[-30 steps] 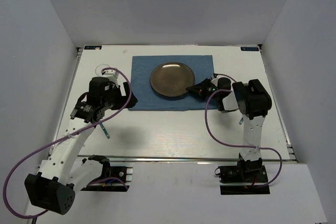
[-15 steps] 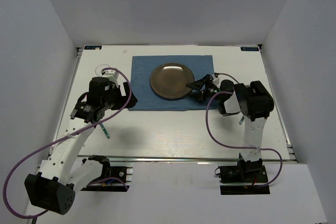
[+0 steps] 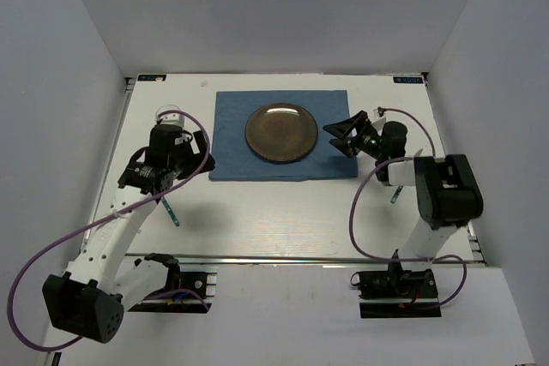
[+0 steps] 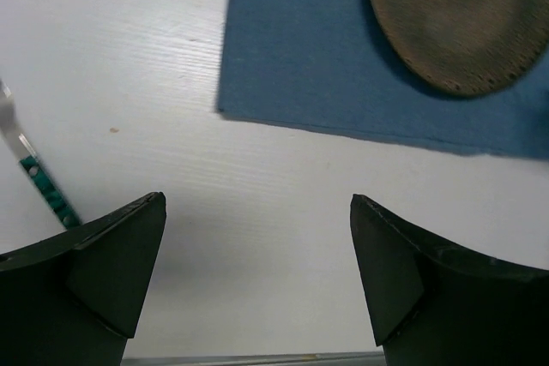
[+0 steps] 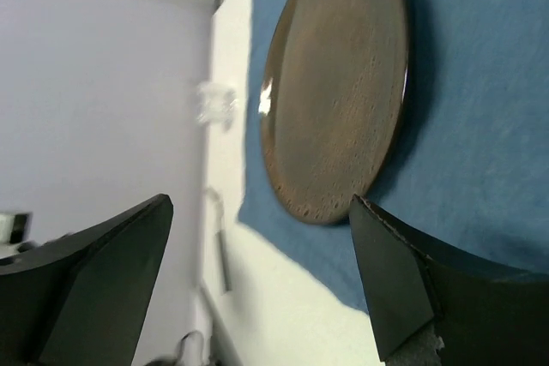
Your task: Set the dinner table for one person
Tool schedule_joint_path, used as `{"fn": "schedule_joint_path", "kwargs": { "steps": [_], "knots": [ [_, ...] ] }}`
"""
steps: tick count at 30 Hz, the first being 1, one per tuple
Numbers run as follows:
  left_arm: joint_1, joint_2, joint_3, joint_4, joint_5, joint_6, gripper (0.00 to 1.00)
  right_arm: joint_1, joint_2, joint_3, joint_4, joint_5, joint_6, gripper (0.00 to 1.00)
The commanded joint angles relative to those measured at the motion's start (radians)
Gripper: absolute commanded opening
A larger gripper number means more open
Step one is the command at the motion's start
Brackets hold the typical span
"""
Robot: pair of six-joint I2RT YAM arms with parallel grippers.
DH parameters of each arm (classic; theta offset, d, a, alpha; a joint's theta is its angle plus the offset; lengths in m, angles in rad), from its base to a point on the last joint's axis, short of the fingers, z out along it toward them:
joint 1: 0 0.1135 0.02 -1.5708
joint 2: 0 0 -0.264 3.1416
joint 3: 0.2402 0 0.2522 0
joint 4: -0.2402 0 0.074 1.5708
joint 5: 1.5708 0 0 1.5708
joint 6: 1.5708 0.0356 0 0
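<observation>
1. You see the dinner table (image 3: 283, 212) as a white top filling the floor of the white-walled bay, with a metal rail along its near edge.
2. A blue cloth placemat (image 3: 230, 130) lies at the middle of the far edge. A round brown plate (image 3: 281, 131) sits on its centre, its speckled glaze showing all over.
3. A clear glass (image 3: 169, 114) stands toward the left edge, just behind the left arm; you cannot tell what it holds.
4. A utensil with a teal handle (image 4: 45, 188) lies on the bare top near the left edge, off the placemat's near left corner.
5. Your left gripper (image 4: 257, 203) hangs over bare table just short of that corner, jaws wide apart and gripping nothing.
6. Your right gripper (image 5: 262, 203) points at the plate's right rim from above the placemat's right end, jaws spread apart and clear of the plate.
7. Small labels (image 3: 409, 80) sit at the far corners; their writing is too small to read.
</observation>
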Motion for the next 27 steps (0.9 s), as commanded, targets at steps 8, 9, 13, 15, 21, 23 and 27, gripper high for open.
{"fn": "schedule_joint_path", "kwargs": {
  "steps": [8, 9, 13, 15, 21, 23, 27],
  "knots": [
    [0.08, 0.274, 0.304, -0.159, -0.478, -0.428, 0.98, 0.175, -0.349, 0.321, -1.086, 0.621, -0.644, 0.89],
    [0.1, 0.316, 0.338, -0.169, -0.484, -0.445, 0.98, 0.182, -0.349, 0.321, -1.086, 0.622, -0.669, 0.89],
    [0.175, 0.567, 0.557, -0.268, -0.509, -0.519, 0.98, 0.221, -0.406, 0.244, -1.105, 0.588, -0.714, 0.89],
    [0.213, 0.69, 0.651, -0.311, -0.515, -0.531, 0.98, 0.238, -0.414, 0.214, -1.094, 0.539, -0.715, 0.89],
    [0.301, 0.906, 0.887, -0.304, -0.477, -0.497, 0.98, 0.282, -0.487, 0.055, -1.022, 0.434, -0.694, 0.89],
    [0.31, 0.966, 0.958, -0.317, -0.455, -0.493, 0.98, 0.301, -0.515, 0.008, -0.996, 0.416, -0.686, 0.89],
    [0.35, 1.103, 1.019, -0.353, -0.436, -0.494, 0.97, 0.317, -0.543, -0.027, -0.994, 0.422, -0.68, 0.89]
  ]
}}
